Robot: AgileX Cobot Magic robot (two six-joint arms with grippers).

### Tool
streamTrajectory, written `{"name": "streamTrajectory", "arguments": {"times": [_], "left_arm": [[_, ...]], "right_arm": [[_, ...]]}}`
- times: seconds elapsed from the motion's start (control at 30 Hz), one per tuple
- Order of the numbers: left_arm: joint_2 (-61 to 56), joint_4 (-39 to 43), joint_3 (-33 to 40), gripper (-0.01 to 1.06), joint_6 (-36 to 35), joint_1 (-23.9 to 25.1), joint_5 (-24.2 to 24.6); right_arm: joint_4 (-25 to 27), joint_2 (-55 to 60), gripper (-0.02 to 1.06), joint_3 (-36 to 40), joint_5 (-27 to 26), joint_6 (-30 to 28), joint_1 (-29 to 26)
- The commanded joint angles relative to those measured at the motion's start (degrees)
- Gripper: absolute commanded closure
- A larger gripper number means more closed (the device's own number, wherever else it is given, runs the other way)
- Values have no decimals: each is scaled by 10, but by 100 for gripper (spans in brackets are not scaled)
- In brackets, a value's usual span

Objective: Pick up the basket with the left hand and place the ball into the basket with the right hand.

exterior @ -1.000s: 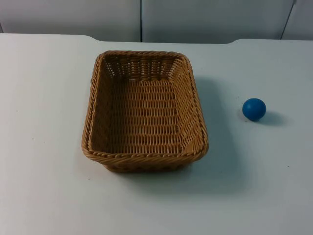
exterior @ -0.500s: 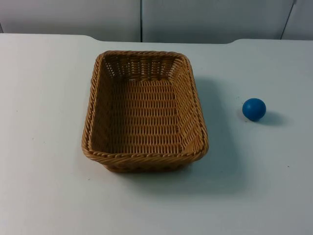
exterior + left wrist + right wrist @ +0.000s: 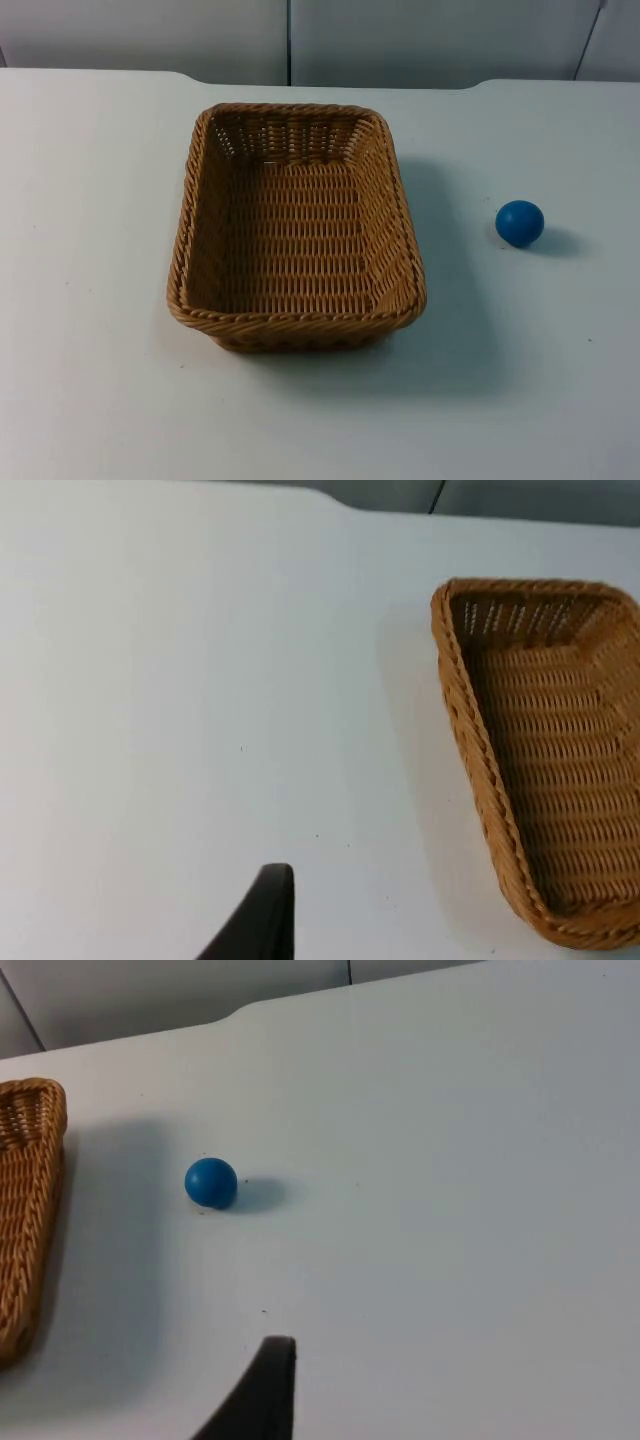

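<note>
An empty woven wicker basket (image 3: 296, 225) rests on the white table (image 3: 90, 200) near its middle. A small blue ball (image 3: 520, 222) lies on the table to the basket's right, well apart from it. My left gripper (image 3: 262, 920) hangs over bare table on the left side of the basket (image 3: 480, 740), away from its rim and holding nothing. My right gripper (image 3: 262, 1390) is above bare table on the near side of the ball (image 3: 211, 1182), a good distance from it, with the basket's edge (image 3: 25, 1210) to the left of the ball.
The grey partition wall (image 3: 290, 40) closes off the table's far edge. Open table surface surrounds the basket and the ball on all sides.
</note>
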Motion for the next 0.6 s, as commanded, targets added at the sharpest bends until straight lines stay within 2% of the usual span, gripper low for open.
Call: {"name": "streamTrajectory", "arguments": {"times": [0.0, 0.2, 0.27, 0.33, 0.47, 0.5, 0.57], "left_arm": [[67, -9, -35, 0, 11, -4, -27], [144, 4, -87, 0, 28, -6, -40], [182, 25, -112, 0, 27, -32, -66], [195, 30, -126, 0, 22, -49, -69], [256, 114, -161, 0, -47, -136, -87], [256, 114, -161, 0, -47, -136, -87], [287, 191, -167, 0, -128, -180, -100]], "right_arm": [[-7, -1, 1, 4, -5, 3, 1], [-6, 25, 1, 4, -5, 4, 1], [-6, 31, 1, 4, -5, 4, 1], [-6, 32, 1, 4, -5, 4, 1], [-6, 32, 1, 4, -5, 4, 1], [-6, 32, 1, 4, -5, 4, 1], [-6, 32, 1, 4, -5, 4, 1]]}}
